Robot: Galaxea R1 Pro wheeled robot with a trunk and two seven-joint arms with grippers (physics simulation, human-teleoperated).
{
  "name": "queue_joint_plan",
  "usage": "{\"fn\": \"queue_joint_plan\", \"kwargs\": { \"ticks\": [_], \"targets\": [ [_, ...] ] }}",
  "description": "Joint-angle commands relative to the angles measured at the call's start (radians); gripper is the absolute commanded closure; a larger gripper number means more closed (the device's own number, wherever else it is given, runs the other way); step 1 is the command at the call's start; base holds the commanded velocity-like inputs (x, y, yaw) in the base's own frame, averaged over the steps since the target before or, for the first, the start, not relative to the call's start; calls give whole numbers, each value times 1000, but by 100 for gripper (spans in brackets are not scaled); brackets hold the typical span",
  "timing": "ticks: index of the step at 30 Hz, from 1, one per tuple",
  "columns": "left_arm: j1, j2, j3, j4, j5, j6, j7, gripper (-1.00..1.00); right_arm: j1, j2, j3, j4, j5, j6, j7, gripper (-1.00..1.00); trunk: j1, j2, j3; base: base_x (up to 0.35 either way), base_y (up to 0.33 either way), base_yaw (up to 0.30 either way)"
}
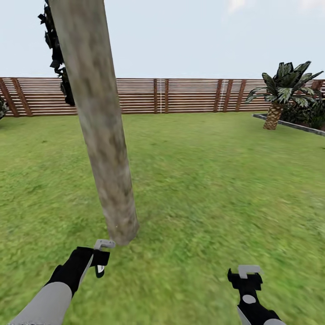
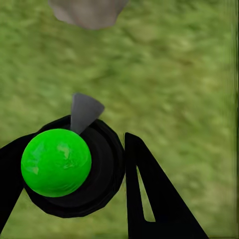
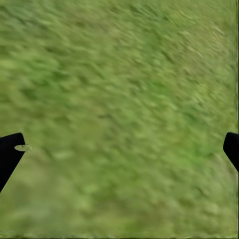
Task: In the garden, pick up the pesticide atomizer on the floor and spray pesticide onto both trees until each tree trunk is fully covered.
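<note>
item 1, left gripper (image 1: 100, 261): black two-finger claw on a grey-sleeved arm, closing around the pesticide atomizer (image 2: 67, 167), a black round-bodied sprayer with a glossy green ball cap and a grey wedge nozzle (image 2: 83, 112). fingers (image 2: 154, 199) are pressing either side of the body, keeping the nozzle aimed at the base of the trunk, presumably so spray is landing low on the bark.

item 2, tree trunk (image 1: 97, 122): thick, pale grey-tan mottled column, leaning slightly, rising from the lawn just beyond the left gripper; dark leaves are hanging beside its upper part. no pesticide coating is showing clearly, though the render is too soft to be sure.

item 3, green lawn (image 1: 212, 180): running back to a brown horizontal-slat wooden fence (image 1: 189, 95).

item 4, right gripper (image 1: 244, 276): black claw, fingers (image 3: 10, 154) spreading wide, carrying nothing, idling over grass well clear of the trunk.

item 5, short palm with scaly brown trunk (image 1: 282, 97): standing far right by the fence, not part of the job.
</note>
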Motion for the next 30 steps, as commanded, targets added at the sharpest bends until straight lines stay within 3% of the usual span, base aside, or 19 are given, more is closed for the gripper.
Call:
{"fn": "queue_joint_plan", "kwargs": {
  "ticks": [1, 8, 9, 13, 14, 15, 17, 19, 20, 22, 24, 27, 29, 30],
  "targets": [
    [-3, -1, 5, -2, -11, 3, -9, 100, -1, 0, -8, 2, 10, -4, -2, -100, -1, 0, -1, -308, 105, -207],
    [-64, -13, 5, -2, -12, 39, -9, 100, -1, 0, -8, 2, 10, -4, -1, -100, -1, 0, -1, -104, 30, -49],
    [-75, -8, 5, -2, -13, 58, -10, 100, -1, -1, -8, 2, 10, -4, -1, -100, -1, 0, -1, -7, 2, -3],
    [-118, 63, 7, -17, -12, 81, -15, 100, -1, -1, -8, 2, 11, -4, -1, -100, -1, 0, -1, -1, 0, 0],
    [-119, 66, 6, -18, -12, 81, -16, 100, -1, -1, -8, 2, 11, -4, -1, -100, -1, 0, -1, 0, 0, 0],
    [-122, 55, 6, -19, -11, 83, -16, 100, -1, -1, -8, 2, 11, -4, -1, -100, -1, 0, -1, 0, 0, 0],
    [-123, 5, 1, -19, -12, 84, -15, 100, -1, -1, -8, 2, 11, -4, -1, -100, -1, 0, -1, 0, 0, 0],
    [-124, -28, -6, -20, -13, 87, -15, 100, -1, -1, -8, 2, 11, -4, -1, -100, -1, 0, -1, 0, 0, 0],
    [-126, -40, -11, -21, -13, 98, -15, 100, -1, -1, -8, 2, 11, -4, -1, -100, -1, 0, -1, 0, 0, 0],
    [-139, -40, -14, -25, -13, 117, -16, 100, -1, -2, -8, 2, 11, -4, -1, -100, -1, 0, -1, 0, 0, 0],
    [-157, -25, -13, -30, -15, 129, -18, 100, -1, -2, -8, 2, 11, -3, -1, -100, -1, 0, -1, 0, 0, 0],
    [-172, 64, -8, -35, -6, 138, -27, 100, -1, -3, -8, 2, 11, -3, -1, -100, -1, 0, -1, -3, 0, 0],
    [-174, 77, -11, -36, -6, 139, -32, 100, -1, -3, -8, 2, 11, -3, -1, -100, -1, 0, -1, -146, 0, 0],
    [-176, 65, -14, -46, -5, 143, -35, 100, -1, -3, -8, 2, 11, -3, -1, -100, -1, 0, -1, -297, 0, 0]
  ]
}}
